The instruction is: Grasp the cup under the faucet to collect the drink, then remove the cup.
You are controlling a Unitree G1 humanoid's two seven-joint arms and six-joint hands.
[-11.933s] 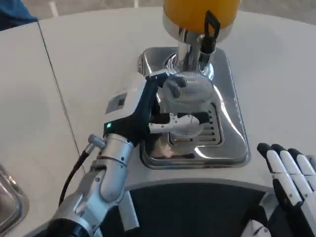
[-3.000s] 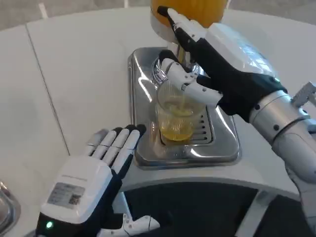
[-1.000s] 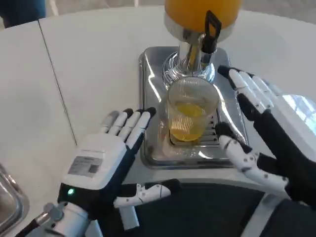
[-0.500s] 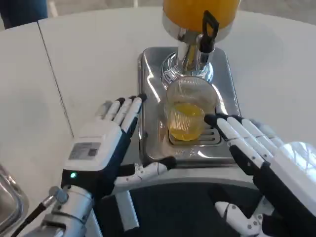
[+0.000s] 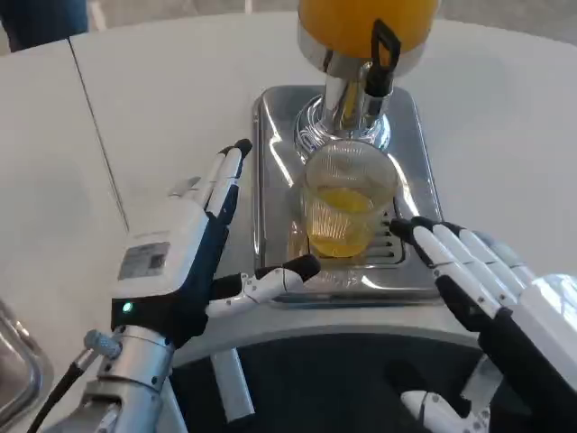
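A clear ribbed cup [image 5: 345, 206], about half full of orange drink, stands on the grille of the steel drip tray [image 5: 270, 180] under the faucet [image 5: 377, 68] of the orange juice dispenser [image 5: 361, 27]. My left hand [image 5: 185, 262] is just left of the tray, turned edge-up with fingers straight and thumb reaching toward the cup's base; it holds nothing. My right hand [image 5: 491, 298] is raised at the tray's front right corner, fingers spread and empty, fingertips a little short of the cup.
The white table [image 5: 162, 108] has a dark seam running down its left side. A metal object [image 5: 13, 361] sits at the lower left edge. A dark curved surface [image 5: 334, 379] lies just in front of the tray.
My left hand has rotated edge-up and moved left off the tray, thumb toward the cup. My right hand has pulled back and up from the cup's right side. The cup has not moved.
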